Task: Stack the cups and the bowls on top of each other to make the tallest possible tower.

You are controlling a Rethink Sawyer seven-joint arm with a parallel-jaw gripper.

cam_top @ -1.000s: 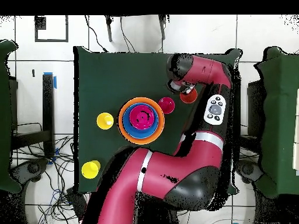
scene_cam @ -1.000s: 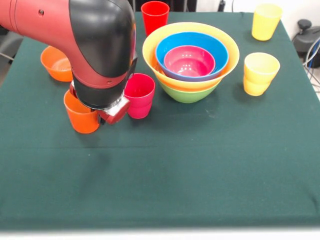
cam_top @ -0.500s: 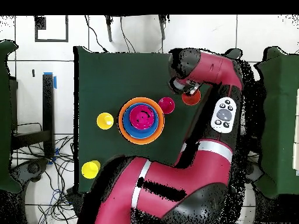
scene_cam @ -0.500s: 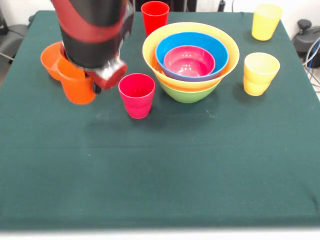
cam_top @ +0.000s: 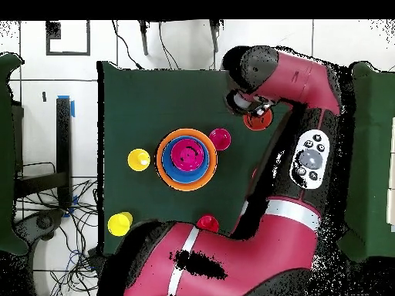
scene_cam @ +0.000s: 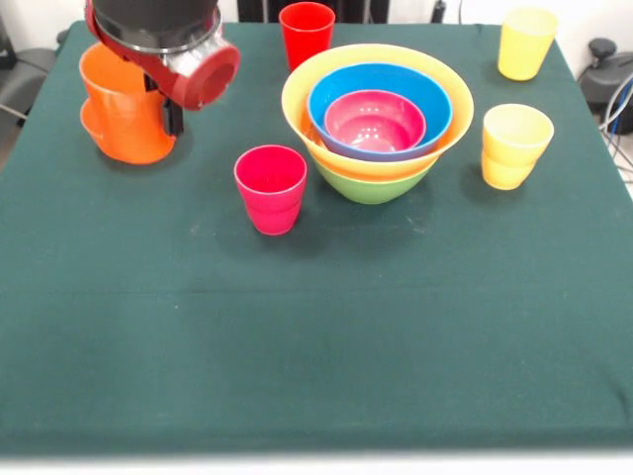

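While the jaws clamp a smooth tapered orange cup [scene_cam: 124,99], nested glossy bowls [scene_cam: 376,124] sit apart.

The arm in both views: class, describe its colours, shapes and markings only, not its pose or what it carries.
The arm has rounded magenta-red shells with black sections. One link bears a white oval panel with grey buttons, and a pale band rings a joint. In the front view its end shows a black housing, a red collar and a silver-rimmed red round cap.

Even, bright light falls from above. Soft, short shadows sit beneath the pink cup [scene_cam: 270,188] and the nested bowls [scene_cam: 377,119] on the dark green tabletop [scene_cam: 326,336]. Mild glare glints off the glossy bowl rims. The front view is sharp at the centre.
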